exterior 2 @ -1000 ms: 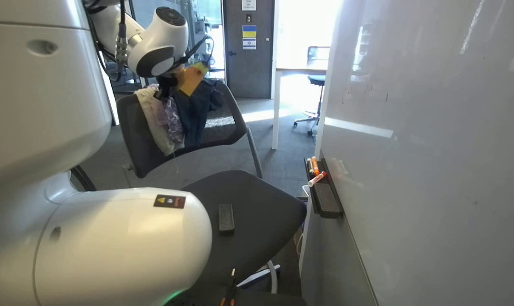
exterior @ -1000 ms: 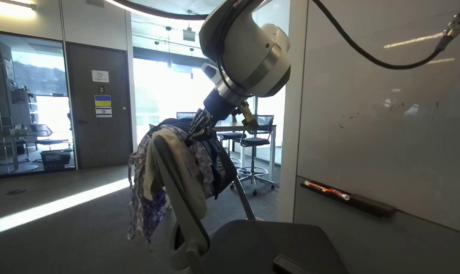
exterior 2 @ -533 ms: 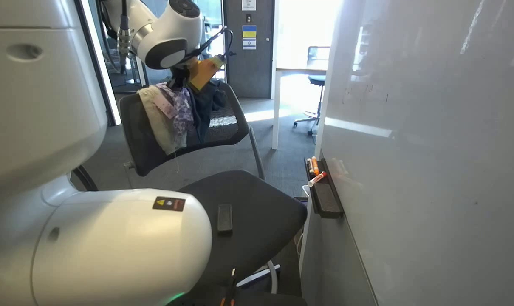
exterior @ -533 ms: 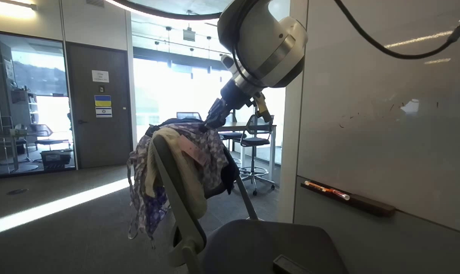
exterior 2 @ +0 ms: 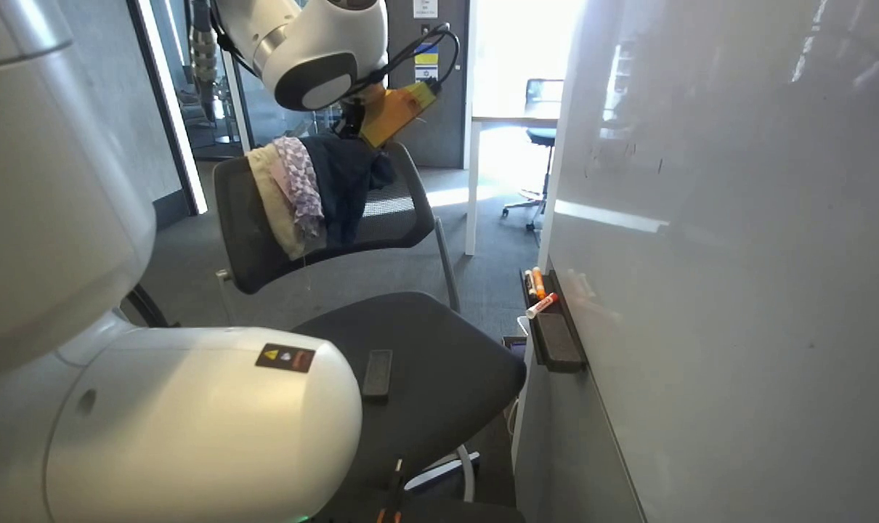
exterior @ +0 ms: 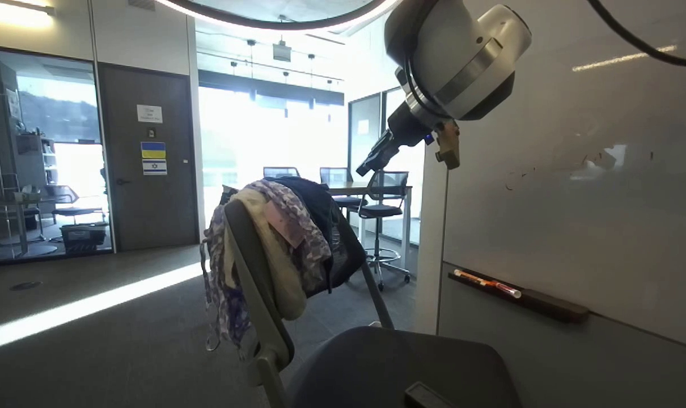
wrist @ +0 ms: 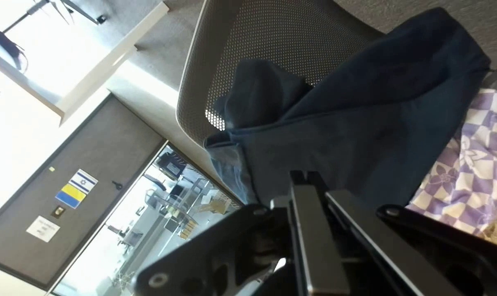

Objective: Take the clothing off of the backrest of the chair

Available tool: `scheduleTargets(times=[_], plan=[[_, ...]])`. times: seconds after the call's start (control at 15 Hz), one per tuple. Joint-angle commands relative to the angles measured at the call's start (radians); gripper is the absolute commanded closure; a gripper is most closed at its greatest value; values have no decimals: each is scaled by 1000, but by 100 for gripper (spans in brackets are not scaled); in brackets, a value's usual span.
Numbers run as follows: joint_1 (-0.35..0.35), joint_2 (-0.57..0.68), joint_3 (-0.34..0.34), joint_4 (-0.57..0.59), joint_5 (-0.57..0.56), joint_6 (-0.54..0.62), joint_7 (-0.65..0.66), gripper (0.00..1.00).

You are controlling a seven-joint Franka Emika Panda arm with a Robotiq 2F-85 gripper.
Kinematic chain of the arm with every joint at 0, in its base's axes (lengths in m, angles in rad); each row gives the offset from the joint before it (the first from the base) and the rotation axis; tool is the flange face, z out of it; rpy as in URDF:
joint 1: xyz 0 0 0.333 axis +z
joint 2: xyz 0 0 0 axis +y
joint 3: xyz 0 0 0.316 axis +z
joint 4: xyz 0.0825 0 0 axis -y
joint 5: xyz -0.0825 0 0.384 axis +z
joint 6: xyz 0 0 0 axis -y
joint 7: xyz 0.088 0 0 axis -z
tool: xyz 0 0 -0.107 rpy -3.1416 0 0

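The clothing [exterior 2: 299, 178], patterned in purple and white with cream fabric beside it, is draped over the top of the black mesh backrest [exterior 2: 237, 225] of the chair [exterior 2: 447, 356]. In an exterior view its far side [exterior: 221, 283] hangs down behind, with loose ties. A dark navy garment [wrist: 355, 139] lies over the backrest beside it. My gripper [exterior: 362, 170] is above the backrest and off to the side, apart from the cloth. In the wrist view the fingertips [wrist: 297, 177] meet with nothing between them, in front of the navy garment.
A whiteboard [exterior 2: 715, 218] with a marker tray [exterior 2: 559, 341] stands beside the chair. On the seat lies a dark eraser-like block [exterior 2: 378, 374]. Stools [exterior: 380, 211] and a table [exterior: 348, 186] are farther back.
My gripper has moved up and away from the backrest. The patterned cloth, earlier touching the fingertips and drawn toward them, has come free and fallen back, uncovering more of the navy garment.
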Motion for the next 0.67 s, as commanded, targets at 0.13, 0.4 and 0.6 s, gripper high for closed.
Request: scheduleTargets(times=[0.13,0.4,0.6], plan=[[-9,-32,46,-28,-42,-17,88,47],[-52,27,81,32,-190,-218,293,16],[-19,79,49,139,-136,-445,309,0]])
